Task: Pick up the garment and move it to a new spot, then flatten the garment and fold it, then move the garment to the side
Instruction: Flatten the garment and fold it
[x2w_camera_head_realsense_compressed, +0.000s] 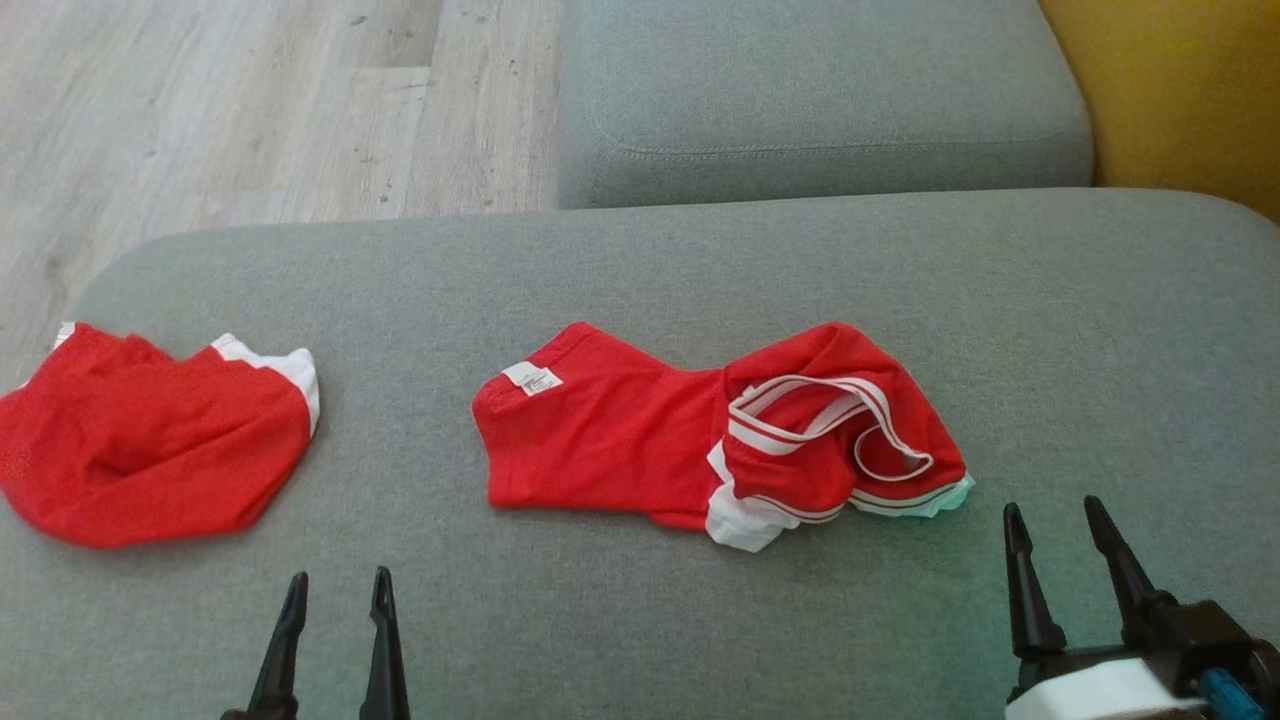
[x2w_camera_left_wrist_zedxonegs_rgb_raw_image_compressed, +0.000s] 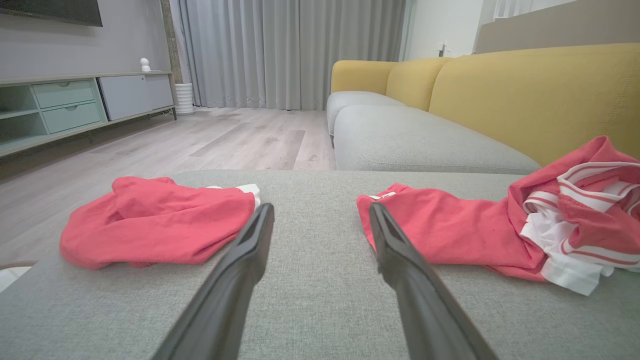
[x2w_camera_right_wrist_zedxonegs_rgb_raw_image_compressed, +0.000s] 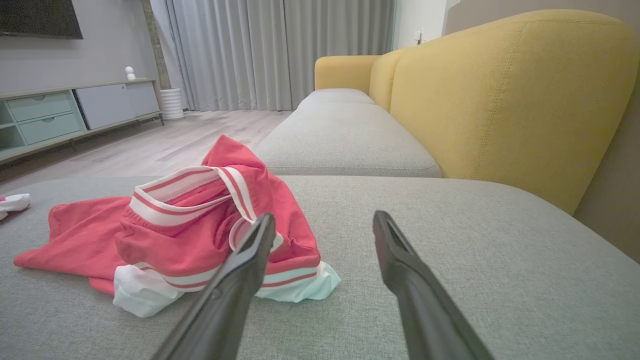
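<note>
- Garment (x2w_camera_head_realsense_compressed: 620, 440): red with white trim, lying crumpled at the centre of the head view on the grey seat cushion (x2w_camera_head_realsense_compressed: 640, 270). Nothing touches it.
- Second red garment (x2w_camera_head_realsense_compressed: 150, 450): bunched at the left edge of the same view, well apart from the first. The central piece is judged to be the one in hand, as it lies between the two arms.
- Left gripper (x2w_camera_head_realsense_compressed: 340, 575): lower left of the frame, fingers spread, empty, short of the cloth.
- Right gripper (x2w_camera_head_realsense_compressed: 1054, 504): lower right of the frame, fingers spread, empty, just beside the garment's right end.
- Step in hand: the first pick-up, not yet begun.
- Recommendation: take one end with each gripper, pinching a single edge and not the heap, so that the cloth lifts stretched along its length and needs less flattening later. The bunched right end risks a grab through several layers.
- Orientation: the long axis runs left to right across the head view. The plain end with the white label (x2w_camera_head_realsense_compressed: 532, 378) points frame left; the folded-over end with the striped trim (x2w_camera_head_realsense_compressed: 800, 410) points frame right.
</note>
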